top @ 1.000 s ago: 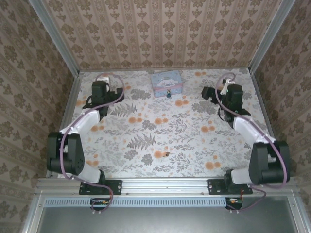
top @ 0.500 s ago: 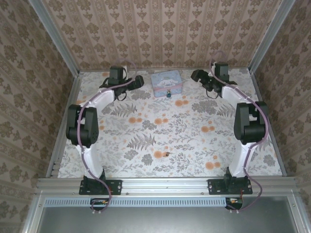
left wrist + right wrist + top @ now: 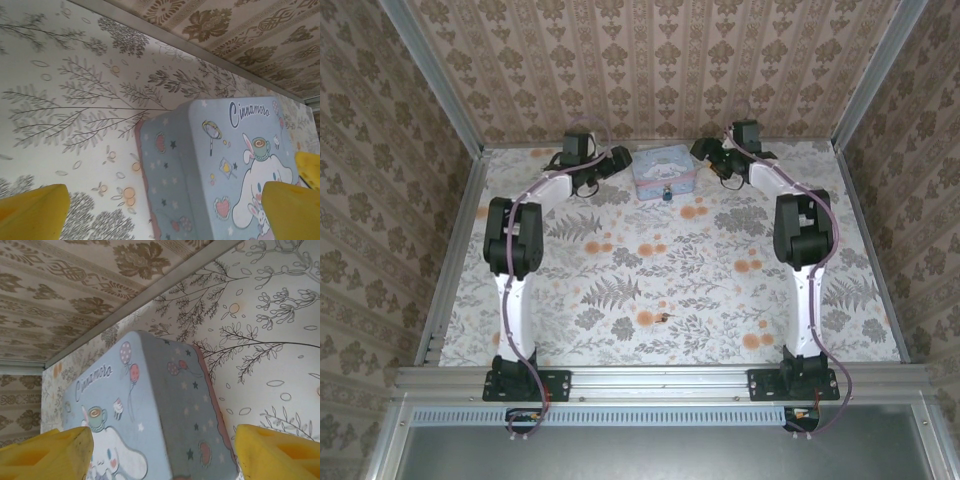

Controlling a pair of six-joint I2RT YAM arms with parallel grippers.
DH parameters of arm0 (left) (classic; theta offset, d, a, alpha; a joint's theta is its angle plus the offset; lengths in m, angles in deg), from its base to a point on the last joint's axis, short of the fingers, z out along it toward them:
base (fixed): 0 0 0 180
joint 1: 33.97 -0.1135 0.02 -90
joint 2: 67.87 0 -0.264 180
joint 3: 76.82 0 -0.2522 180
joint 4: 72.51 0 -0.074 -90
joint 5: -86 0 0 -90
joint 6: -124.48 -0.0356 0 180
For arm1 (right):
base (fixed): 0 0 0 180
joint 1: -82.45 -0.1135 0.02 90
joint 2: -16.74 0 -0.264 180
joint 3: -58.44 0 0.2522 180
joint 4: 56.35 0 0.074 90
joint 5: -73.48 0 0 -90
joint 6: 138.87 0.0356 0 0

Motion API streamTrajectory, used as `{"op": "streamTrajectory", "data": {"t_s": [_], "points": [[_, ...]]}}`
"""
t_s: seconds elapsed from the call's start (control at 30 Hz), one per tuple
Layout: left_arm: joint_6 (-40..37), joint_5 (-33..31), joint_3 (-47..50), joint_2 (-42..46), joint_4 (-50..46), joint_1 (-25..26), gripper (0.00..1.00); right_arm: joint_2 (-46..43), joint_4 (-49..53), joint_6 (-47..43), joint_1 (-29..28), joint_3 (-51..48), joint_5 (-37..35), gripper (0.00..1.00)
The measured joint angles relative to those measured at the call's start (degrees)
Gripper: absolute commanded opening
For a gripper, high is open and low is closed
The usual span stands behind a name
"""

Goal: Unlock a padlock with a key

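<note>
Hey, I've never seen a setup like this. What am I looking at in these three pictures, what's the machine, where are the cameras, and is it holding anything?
These are two robot arms bolted to the near edge of a table with a flowery printed cover. The wide picture comes from a camera above and behind them. The other two come from cameras on the wrists, so each shows its own yellow fingers at the bottom corners.

On the table there is a pale blue cartoon tin at the far edge, a tiny dark padlock hanging on its front, and a tiny key lying alone nearer the arms.

The left pincer and the right pincer reach toward the tin from either side. Both are open and hold nothing.
</note>
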State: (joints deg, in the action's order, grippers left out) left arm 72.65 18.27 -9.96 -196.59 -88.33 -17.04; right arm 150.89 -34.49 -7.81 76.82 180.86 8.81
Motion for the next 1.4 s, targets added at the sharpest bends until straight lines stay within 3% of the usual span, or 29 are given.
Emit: {"op": "streamTrajectory", "data": {"t_s": [0.33, 0.67, 0.97, 1.4], "points": [[3.7, 2.6, -9.4, -7.7, 0.8, 2.5, 0.99, 4.4, 2.0, 0.5, -1.8, 6.0, 0.7, 0.71], [4.8, 4.2, -11.0, -9.7, 0.9, 4.0, 0.97, 4.3, 0.9, 1.5, -2.7, 3.9, 2.6, 0.43], [4.7, 4.5, -2.9, -7.2, 3.3, 5.7, 0.97, -4.5, -5.8, 2.6, -2.8, -12.7, 3.0, 0.39], [4.7, -0.7, 20.2, 8.9, 5.6, 13.1, 0.97, -23.5, -15.9, 4.4, -3.7, -42.5, 1.2, 0.38]]}}
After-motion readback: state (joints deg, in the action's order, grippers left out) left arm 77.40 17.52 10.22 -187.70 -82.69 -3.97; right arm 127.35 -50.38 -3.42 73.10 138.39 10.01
